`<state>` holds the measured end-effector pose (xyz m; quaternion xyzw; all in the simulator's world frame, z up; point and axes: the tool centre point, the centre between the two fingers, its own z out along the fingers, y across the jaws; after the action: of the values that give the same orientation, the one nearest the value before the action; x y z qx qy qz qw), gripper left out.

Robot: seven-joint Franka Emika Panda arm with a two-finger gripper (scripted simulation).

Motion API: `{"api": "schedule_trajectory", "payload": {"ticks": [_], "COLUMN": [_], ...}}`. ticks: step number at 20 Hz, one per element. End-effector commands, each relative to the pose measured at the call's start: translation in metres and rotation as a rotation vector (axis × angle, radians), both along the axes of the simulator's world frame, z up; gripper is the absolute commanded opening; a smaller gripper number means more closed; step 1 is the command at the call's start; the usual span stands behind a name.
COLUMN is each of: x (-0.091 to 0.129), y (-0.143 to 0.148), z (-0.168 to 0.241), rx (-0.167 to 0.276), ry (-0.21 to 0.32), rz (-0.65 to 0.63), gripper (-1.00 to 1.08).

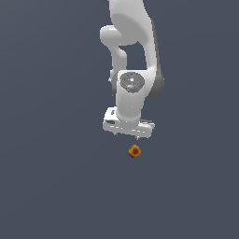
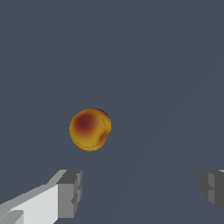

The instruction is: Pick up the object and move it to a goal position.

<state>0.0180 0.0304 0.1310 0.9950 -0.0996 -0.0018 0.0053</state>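
Observation:
The object point(image 1: 134, 151) is a small roundish ball, orange-red with yellow patches, lying on the dark grey floor just below the white arm in the exterior view. In the wrist view the object point(image 2: 90, 129) shows large and whole, ahead of the fingers and nearer to one of them. My gripper point(image 1: 126, 136) hangs above the ball, a little toward the exterior view's left of it, and does not touch it. The two grey fingertips point(image 2: 70, 192) stand wide apart, so the gripper point(image 2: 142, 190) is open with nothing between its fingers.
A plain dark grey floor point(image 1: 51, 186) lies all around the ball. The white arm point(image 1: 133, 51) rises from the gripper toward the top of the exterior view.

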Motion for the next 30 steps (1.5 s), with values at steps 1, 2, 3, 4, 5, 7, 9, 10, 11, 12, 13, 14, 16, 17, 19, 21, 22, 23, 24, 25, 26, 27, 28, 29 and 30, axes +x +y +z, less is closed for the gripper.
{"api": "schedule_trajectory", "payload": {"ticks": [1,2,3,4,5,7,9,10,11,12,13,14,16,17,19,21,22,23,24,25,26,27,28,29,30], "x": [0.004,0.006,0.008,0.009,0.011,0.014,0.016,0.017,0.018,0.019,0.020,0.020,0.021,0.022,0.022,0.023,0.023,0.023,0.023,0.023,0.023,0.023,0.023,0.022,0.022], "y": [0.006,0.008,0.011,0.013,0.015,0.020,0.023,0.025,0.026,0.028,0.029,0.030,0.032,0.033,0.034,0.035,0.035,0.035,0.035,0.035,0.035,0.035,0.035,0.035,0.035], "z": [-0.008,-0.011,-0.014,-0.017,-0.020,-0.025,-0.030,-0.032,-0.034,-0.036,-0.038,-0.039,-0.042,-0.043,-0.045,-0.046,-0.046,-0.046,-0.046,-0.046,-0.047,-0.049,-0.052,-0.056,-0.060], "rx": [0.002,0.003,0.004,0.005,0.005,0.006,0.007,0.007,0.008,0.008,0.008,0.008,0.009,0.009,0.009,0.009,0.009,0.009,0.009,0.009,0.009,0.009,0.009,0.009,0.009], "ry": [-0.001,-0.002,-0.002,-0.002,-0.003,-0.004,-0.004,-0.004,-0.005,-0.005,-0.005,-0.005,-0.006,-0.006,-0.006,-0.006,-0.006,-0.006,-0.006,-0.006,-0.006,-0.006,-0.006,-0.006,-0.006], "rz": [-0.062,-0.087,-0.111,-0.136,-0.159,-0.201,-0.239,-0.256,-0.271,-0.285,-0.299,-0.310,-0.330,-0.338,-0.351,-0.358,-0.360,-0.361,-0.356,-0.356,-0.356,-0.356,-0.357,-0.357,-0.358], "gripper": [1.00,1.00,1.00,1.00,1.00,1.00,1.00,1.00,1.00,1.00,1.00,1.00,1.00,1.00,1.00,1.00,1.00,1.00,1.00,1.00,1.00,1.00,1.00,1.00,1.00]}}
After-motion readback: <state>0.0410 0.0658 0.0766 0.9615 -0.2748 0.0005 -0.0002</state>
